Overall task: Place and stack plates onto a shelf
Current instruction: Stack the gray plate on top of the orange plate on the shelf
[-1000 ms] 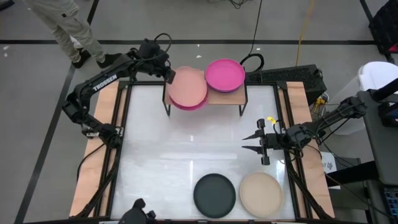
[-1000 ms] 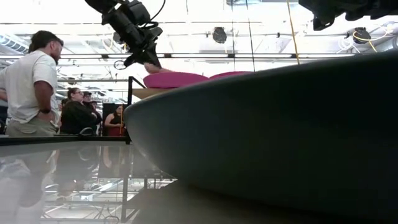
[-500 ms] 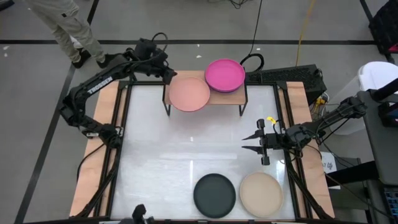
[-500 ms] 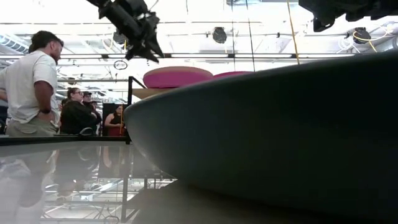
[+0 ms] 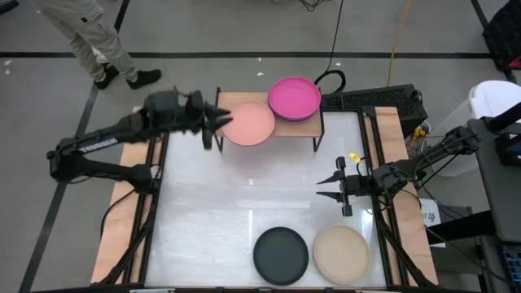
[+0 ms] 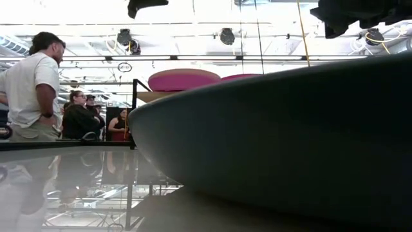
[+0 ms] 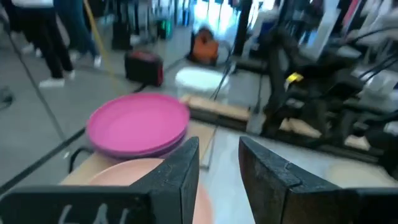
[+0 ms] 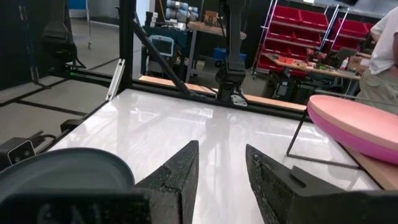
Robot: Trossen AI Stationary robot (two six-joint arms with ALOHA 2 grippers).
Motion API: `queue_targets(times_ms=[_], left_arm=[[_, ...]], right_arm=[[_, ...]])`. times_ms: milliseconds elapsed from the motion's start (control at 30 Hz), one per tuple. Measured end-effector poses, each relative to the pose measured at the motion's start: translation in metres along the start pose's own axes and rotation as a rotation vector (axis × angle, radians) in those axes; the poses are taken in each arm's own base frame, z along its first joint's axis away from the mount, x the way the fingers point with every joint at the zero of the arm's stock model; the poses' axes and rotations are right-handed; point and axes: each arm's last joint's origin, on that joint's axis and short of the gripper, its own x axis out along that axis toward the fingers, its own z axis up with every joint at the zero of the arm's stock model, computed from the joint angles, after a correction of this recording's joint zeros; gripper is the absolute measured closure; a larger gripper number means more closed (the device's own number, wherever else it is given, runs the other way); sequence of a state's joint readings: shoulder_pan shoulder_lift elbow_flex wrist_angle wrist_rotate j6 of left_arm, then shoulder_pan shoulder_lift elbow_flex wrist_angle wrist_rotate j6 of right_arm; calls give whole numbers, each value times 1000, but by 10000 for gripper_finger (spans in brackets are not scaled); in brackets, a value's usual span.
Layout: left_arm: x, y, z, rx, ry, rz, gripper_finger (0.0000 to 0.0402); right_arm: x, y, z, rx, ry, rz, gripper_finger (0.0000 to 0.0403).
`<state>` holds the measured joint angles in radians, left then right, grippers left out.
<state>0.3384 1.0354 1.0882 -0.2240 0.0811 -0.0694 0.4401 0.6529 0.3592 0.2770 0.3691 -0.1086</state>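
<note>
Salmon plate (image 5: 248, 124) lies on the shelf (image 5: 313, 129), just beside the left claw (image 5: 218, 120).
Left claw is spread, empty; right claw (image 5: 332, 186) is spread above the surface (image 5: 212, 212).

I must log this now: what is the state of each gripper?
Left gripper: open, holding nothing, beside the salmon pink plate on the shelf.
Right gripper: open, holding nothing, above the table.

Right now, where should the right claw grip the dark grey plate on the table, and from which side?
Probably at the raised rim of the dark grey plate, on its edge nearest the right claw, coming from above. It lies flat, so only the rim offers a hold; the beige plate crowds its right side.
</note>
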Motion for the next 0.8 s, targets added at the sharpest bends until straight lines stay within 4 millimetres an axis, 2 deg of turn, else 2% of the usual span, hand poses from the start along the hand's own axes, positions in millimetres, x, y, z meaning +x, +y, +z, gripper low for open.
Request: queue_targets(times_ms=[267, 467, 667, 800], left_arm=[[-1, -43, -69, -46, -153, -76, 284], [0, -62, -118, -63, -209, -106, 284], [-7, -67, -145, -103, -271, -85, 284], [-9, -68, -147, -119, -287, -71, 284]], right_arm=[[1, -3, 0, 12, 27, -19, 289], [4, -11, 13, 8, 121, -53, 289], [11, -13, 25, 1, 257, -27, 289], [17, -11, 24, 30, 381, 34, 289]])
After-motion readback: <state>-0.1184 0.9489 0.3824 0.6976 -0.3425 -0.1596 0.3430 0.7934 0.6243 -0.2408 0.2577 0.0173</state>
